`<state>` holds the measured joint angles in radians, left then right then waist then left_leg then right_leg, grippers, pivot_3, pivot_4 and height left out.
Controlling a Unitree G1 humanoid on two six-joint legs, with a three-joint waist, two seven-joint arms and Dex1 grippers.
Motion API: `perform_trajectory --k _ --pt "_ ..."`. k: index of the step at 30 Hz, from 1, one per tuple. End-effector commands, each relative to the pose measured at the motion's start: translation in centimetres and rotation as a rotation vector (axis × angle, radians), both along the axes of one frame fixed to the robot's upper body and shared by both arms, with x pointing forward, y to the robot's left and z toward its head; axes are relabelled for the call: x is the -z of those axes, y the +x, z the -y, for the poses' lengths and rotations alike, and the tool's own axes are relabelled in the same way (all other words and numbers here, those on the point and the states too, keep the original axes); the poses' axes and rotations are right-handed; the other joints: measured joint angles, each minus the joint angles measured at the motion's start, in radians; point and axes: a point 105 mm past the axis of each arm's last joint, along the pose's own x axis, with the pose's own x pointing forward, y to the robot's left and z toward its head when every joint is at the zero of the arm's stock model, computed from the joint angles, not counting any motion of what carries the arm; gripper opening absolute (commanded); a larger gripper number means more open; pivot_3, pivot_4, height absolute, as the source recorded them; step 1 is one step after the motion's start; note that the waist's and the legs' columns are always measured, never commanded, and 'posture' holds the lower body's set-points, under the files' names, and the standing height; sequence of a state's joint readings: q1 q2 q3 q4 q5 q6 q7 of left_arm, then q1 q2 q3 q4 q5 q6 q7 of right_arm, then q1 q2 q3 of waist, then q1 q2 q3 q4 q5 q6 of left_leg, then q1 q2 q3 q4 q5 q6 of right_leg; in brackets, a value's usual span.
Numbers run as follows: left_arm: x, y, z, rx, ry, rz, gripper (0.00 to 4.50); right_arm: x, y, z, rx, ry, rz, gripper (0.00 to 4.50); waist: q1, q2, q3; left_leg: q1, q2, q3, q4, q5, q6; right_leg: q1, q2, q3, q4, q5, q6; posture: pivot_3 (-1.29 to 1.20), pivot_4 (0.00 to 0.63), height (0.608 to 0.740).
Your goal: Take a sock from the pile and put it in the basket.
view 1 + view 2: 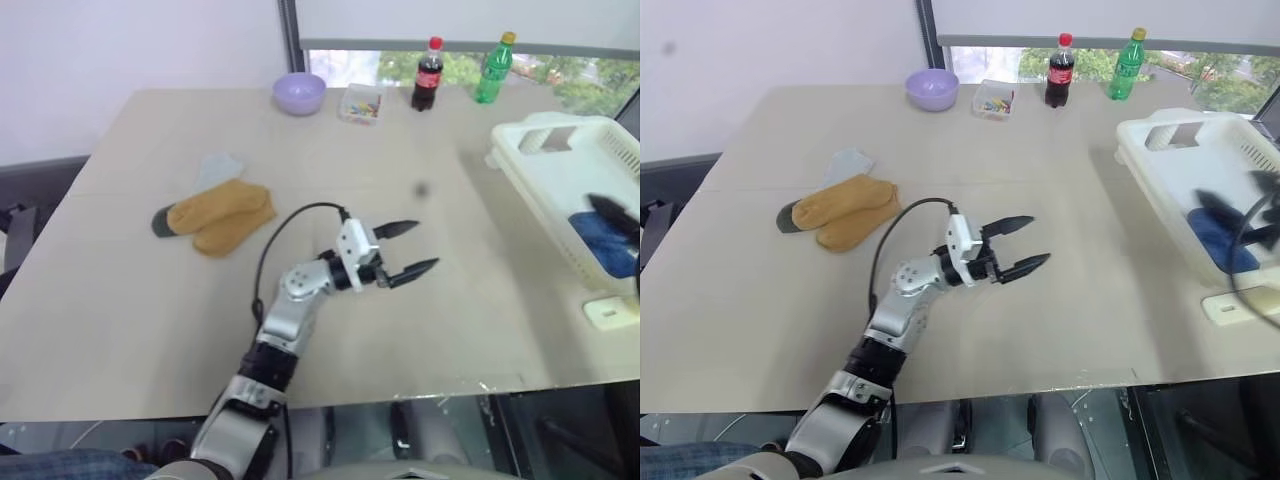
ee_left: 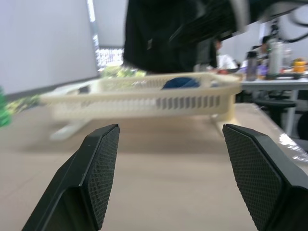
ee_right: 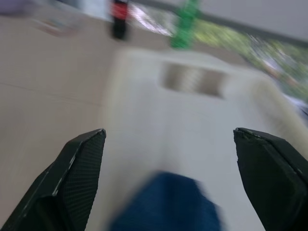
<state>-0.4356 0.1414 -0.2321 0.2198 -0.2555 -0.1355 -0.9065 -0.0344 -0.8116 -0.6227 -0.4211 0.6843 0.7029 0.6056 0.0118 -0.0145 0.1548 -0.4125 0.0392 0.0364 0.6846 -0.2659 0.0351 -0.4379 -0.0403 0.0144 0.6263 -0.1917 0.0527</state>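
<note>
While a blue sock [image 1: 606,243] lay in the basket [image 1: 560,140], right gripper [image 3: 171,144] above it and left gripper [image 1: 408,249] both gaped empty.

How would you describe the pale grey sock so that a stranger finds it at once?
Start at the beige table and find the mustard-yellow socks on its left half. The pale grey sock lies flat against their far edge, toward the lavender bowl. It alone is light and single.

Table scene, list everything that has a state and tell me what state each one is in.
Left end effector: open, empty, above the table.
Right end effector: open, empty, over the basket.
Basket: upright, holding a blue sock.
Sock pile: mustard socks lying flat, grey one behind.
Cola bottle: upright, capped.
Green bottle: upright, capped.
Lavender bowl: upright.
</note>
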Motion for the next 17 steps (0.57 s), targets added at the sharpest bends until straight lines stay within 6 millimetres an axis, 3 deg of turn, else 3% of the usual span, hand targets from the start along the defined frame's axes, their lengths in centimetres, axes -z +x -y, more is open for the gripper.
perform_trajectory --k 1,4,7,9,13,17 --pt "1.8 0.2 -3.9 -0.126 0.082 -0.084 3.67 3.6 -2.9 -5.9 -0.180 0.143 0.008 4.35 0.000 0.001 0.000 0.000 0.001 -0.001 0.000 0.000 0.000 0.000 0.001 0.000 0.000 0.000 0.000 0.00 0.150 0.740" --pt "3.3 -0.3 -5.6 -0.175 0.137 -0.121 3.67 7.0 -4.2 -6.1 -0.164 0.166 -0.042 4.35 0.000 0.006 0.000 -0.001 0.002 -0.001 -0.001 0.000 0.000 -0.002 0.000 0.002 0.001 0.000 -0.001 0.00 0.150 0.740" --pt "4.2 -1.0 -6.8 -0.203 0.179 -0.120 3.67 9.0 -5.7 -5.8 -0.176 0.143 -0.084 4.35 0.003 0.006 0.000 0.000 -0.002 0.002 0.002 0.000 0.000 -0.002 -0.006 0.004 0.000 -0.001 -0.002 0.00 0.150 0.740" --pt "5.0 -1.7 -8.4 -0.234 0.206 -0.142 3.67 10.6 -7.4 -4.5 -0.169 0.129 -0.130 4.35 0.002 0.004 -0.001 0.001 -0.002 0.003 0.004 0.000 0.000 0.000 -0.007 0.006 0.000 -0.001 -0.001 0.00 0.150 0.740" --pt "5.5 -2.9 -10.6 -0.298 0.234 -0.166 3.67 11.2 -9.4 -2.1 -0.149 0.125 -0.132 4.35 -0.003 0.005 -0.001 0.004 -0.001 0.005 0.002 0.000 0.000 0.001 -0.007 0.007 0.000 -0.001 -0.001 0.00 0.150 0.740" --pt "5.3 -3.7 -11.4 -0.334 0.243 -0.149 3.67 11.4 -9.9 -1.0 -0.160 0.119 -0.132 4.35 -0.011 0.005 -0.001 0.013 0.001 0.007 -0.001 0.000 0.000 0.006 -0.006 0.009 0.001 -0.001 -0.002 0.00 0.150 0.740"
